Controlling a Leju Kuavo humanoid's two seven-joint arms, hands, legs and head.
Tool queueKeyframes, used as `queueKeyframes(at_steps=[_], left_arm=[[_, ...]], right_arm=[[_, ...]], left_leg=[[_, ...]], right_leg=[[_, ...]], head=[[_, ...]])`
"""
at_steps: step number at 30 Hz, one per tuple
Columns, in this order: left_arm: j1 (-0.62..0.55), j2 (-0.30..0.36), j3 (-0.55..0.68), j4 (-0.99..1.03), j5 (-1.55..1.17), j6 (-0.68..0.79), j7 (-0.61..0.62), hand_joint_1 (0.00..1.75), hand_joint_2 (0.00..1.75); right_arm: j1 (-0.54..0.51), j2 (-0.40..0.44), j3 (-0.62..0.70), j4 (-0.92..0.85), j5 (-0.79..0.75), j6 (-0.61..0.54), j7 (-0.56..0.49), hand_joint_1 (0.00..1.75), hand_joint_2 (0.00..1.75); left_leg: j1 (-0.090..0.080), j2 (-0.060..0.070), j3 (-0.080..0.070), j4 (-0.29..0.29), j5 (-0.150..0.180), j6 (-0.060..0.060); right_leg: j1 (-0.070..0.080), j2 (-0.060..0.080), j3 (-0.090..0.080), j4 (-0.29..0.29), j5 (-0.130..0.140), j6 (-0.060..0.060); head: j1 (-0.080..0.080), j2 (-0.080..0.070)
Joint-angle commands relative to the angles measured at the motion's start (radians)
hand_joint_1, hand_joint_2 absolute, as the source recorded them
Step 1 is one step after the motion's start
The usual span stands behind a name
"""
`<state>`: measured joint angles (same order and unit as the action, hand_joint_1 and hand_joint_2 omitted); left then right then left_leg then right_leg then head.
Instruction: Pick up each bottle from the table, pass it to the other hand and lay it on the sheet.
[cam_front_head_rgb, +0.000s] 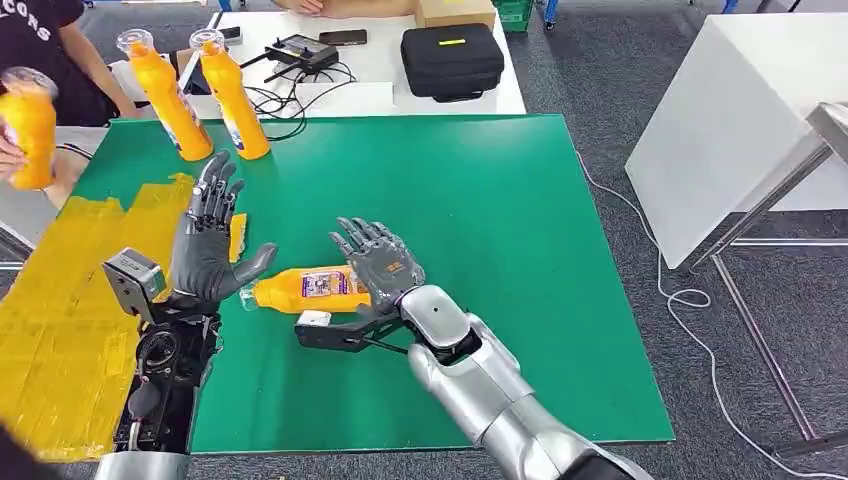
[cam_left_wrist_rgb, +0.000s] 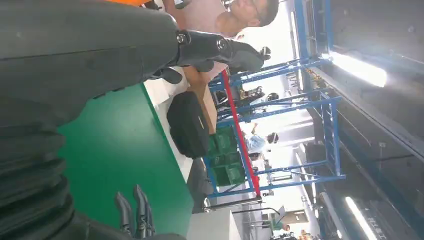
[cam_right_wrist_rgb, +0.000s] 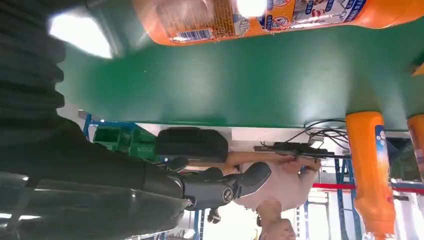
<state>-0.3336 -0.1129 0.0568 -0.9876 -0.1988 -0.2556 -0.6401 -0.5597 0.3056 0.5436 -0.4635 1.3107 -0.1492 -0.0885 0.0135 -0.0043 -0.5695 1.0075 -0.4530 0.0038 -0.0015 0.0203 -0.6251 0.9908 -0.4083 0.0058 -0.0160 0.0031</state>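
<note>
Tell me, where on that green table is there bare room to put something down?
The green mat is bare across its whole right half, from the right hand to the edge. It is crowded between both hands, where a bottle lies, and at the far left corner by two standing bottles.

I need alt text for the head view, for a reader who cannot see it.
An orange bottle lies on its side on a green table, between the robot's open left hand and its open right hand. Two more orange bottles stand upright at the far edge, beside a yellow sheet.
</note>
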Motion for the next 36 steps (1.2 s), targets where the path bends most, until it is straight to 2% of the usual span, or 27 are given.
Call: queueKeyframes(at_steps=[1,6,8,10,11,13,14,19,20,23,36], left_arm=[[-0.040,0.000,-0.013,0.050,0.003,-0.001,0.006,0.00,1.75],[-0.043,0.000,-0.011,0.056,0.008,0.002,0.008,0.00,1.75],[-0.048,-0.001,-0.005,0.066,0.016,0.005,0.011,0.00,1.75],[-0.052,-0.002,-0.003,0.076,0.021,0.007,0.011,0.00,1.75],[-0.053,-0.004,-0.004,0.077,0.023,0.006,0.010,0.00,1.75],[-0.054,-0.005,-0.004,0.076,0.026,0.007,0.009,0.00,1.75],[-0.055,-0.006,-0.006,0.075,0.027,0.006,0.011,0.00,1.75],[-0.063,-0.014,-0.012,0.089,0.040,-0.009,0.018,0.00,1.75],[-0.068,-0.018,-0.015,0.100,0.039,-0.003,0.018,0.00,1.75],[-0.071,-0.020,-0.020,0.112,0.039,0.001,0.016,0.00,1.75],[-0.071,-0.022,-0.025,0.124,0.045,0.000,0.008,0.00,1.75]], right_arm=[[-0.049,-0.004,-0.018,0.056,-0.003,0.008,-0.003,0.00,1.75],[-0.055,0.000,-0.015,0.067,-0.009,0.020,-0.013,0.00,1.75],[-0.062,0.007,-0.013,0.081,-0.017,0.037,-0.021,0.00,1.75],[-0.069,0.015,-0.012,0.095,-0.024,0.059,-0.022,0.00,1.75],[-0.074,0.017,-0.010,0.103,-0.025,0.068,-0.022,0.00,1.75],[-0.085,0.018,-0.010,0.121,-0.031,0.088,-0.009,0.00,1.75],[-0.089,0.017,-0.011,0.130,-0.034,0.097,0.003,0.00,1.75],[-0.097,0.001,-0.055,0.168,-0.076,0.124,0.058,0.00,1.75],[-0.095,-0.006,-0.056,0.179,-0.080,0.114,0.039,0.00,1.75],[-0.094,-0.001,-0.052,0.188,-0.078,0.105,0.020,0.00,1.75],[-0.091,0.007,-0.038,0.193,-0.065,0.112,0.039,0.00,1.75]], left_leg=[[0.000,-0.001,0.003,-0.001,-0.001,0.000],[0.000,-0.002,0.007,-0.002,-0.002,0.001],[0.000,-0.001,0.004,-0.001,-0.001,0.000],[0.001,-0.001,0.009,-0.002,-0.003,0.001],[0.000,-0.001,0.005,-0.001,-0.002,0.000],[0.000,-0.001,0.008,-0.002,-0.002,0.001],[0.000,-0.001,0.004,-0.001,-0.001,0.000],[0.000,-0.002,0.003,-0.001,-0.001,0.000],[0.000,-0.003,0.006,-0.001,-0.002,0.001],[0.000,-0.004,0.005,-0.001,-0.001,0.001],[0.000,-0.002,0.004,-0.001,-0.001,0.001]], right_leg=[[0.000,-0.003,0.004,0.000,-0.001,0.001],[0.001,-0.004,0.008,-0.001,-0.003,0.001],[0.000,-0.003,0.004,0.000,-0.002,0.001],[0.001,-0.004,0.010,-0.002,-0.003,0.001],[0.000,-0.003,0.005,0.000,-0.002,0.001],[0.001,-0.004,0.008,-0.001,-0.003,0.001],[0.000,-0.003,0.004,-0.001,-0.002,0.001],[0.000,-0.003,0.003,0.000,-0.001,0.001],[0.001,-0.005,0.007,-0.001,-0.003,0.001],[0.000,-0.005,0.006,-0.001,-0.002,0.001],[0.000,-0.003,0.005,-0.001,-0.002,0.001]], head=[[0.000,0.000],[0.000,0.000],[0.000,0.000],[0.000,0.000],[0.000,0.000],[0.000,0.000],[0.000,0.000],[0.000,0.000],[0.000,0.000],[0.000,0.000],[0.000,0.000]])
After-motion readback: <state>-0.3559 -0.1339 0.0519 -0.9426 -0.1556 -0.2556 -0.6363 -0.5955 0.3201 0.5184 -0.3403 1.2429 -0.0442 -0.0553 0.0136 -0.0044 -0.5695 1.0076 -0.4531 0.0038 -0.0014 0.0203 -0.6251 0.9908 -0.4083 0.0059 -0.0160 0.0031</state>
